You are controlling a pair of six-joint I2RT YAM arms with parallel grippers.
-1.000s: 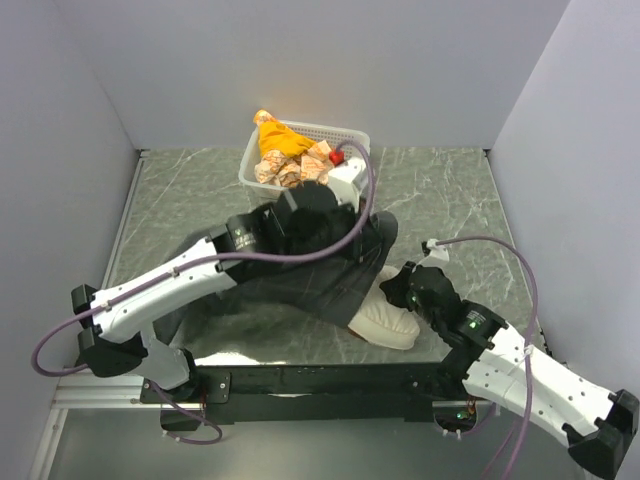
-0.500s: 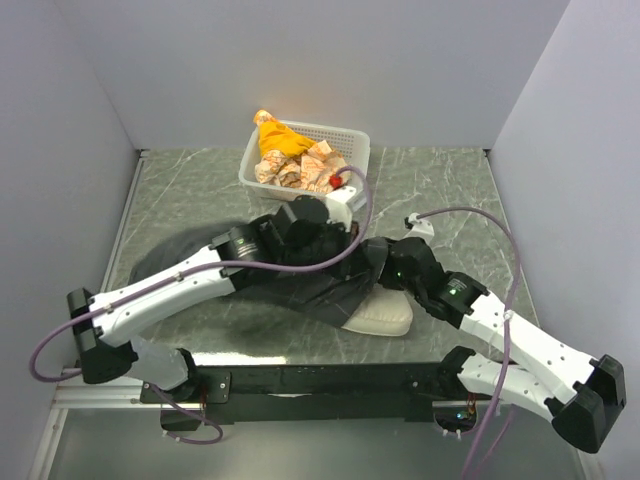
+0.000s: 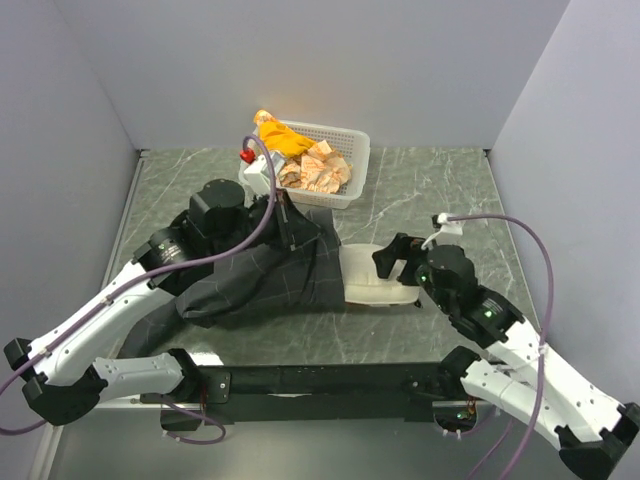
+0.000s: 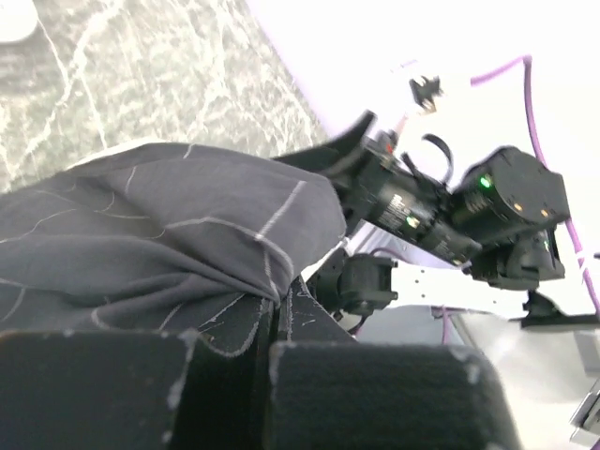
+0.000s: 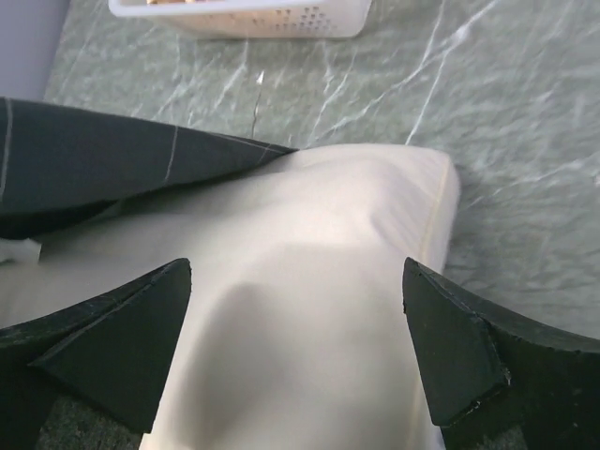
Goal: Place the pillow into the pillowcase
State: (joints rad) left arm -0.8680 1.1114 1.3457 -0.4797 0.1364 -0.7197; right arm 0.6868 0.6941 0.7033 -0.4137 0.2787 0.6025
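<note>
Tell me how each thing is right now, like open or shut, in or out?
pillow, held up off the table, partly inside the pillowcase, one end sticking out.
pillowcase, rumpled, covering part of the pillow, pinched by the left pincer.
left pincer, shut on the pillowcase.
right pincer, open wide over the pillow's bare end.
basket, upright, full of crumpled things.

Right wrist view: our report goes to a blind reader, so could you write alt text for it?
A cream pillow hangs above a green marbled table, framed by the wide-open right tool. A dark pillowcase with thin pale lines covers the pillow's left end, and a white basket shows at the top edge.
</note>
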